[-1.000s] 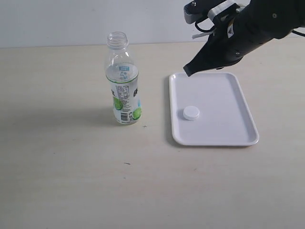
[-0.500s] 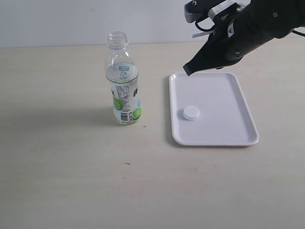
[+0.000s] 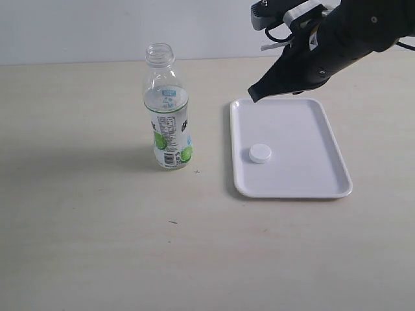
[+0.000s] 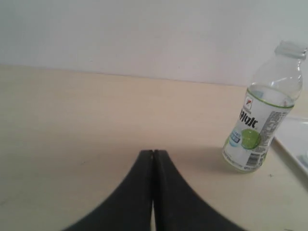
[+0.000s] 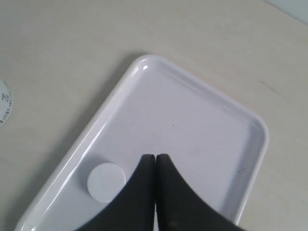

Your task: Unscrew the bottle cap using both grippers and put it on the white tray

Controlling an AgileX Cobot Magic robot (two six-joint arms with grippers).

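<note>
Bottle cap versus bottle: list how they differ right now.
The bottle cap is opaque white; the bottle is clear with a lime-printed label. The bottle cap lies flat on the white tray; the bottle stands upright on the table beside it. The bottle cap is far shorter than the bottle. Both are round.

The right gripper [image 3: 254, 96] hung in the air, slanting steeply downward, its jaws pressed together and empty, while the left gripper [image 4: 153, 152] likewise had its jaws closed on nothing.

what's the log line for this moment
bottle cap: on white tray | bottle: upright, uncapped | right gripper: shut, over white tray | left gripper: shut, empty
</note>
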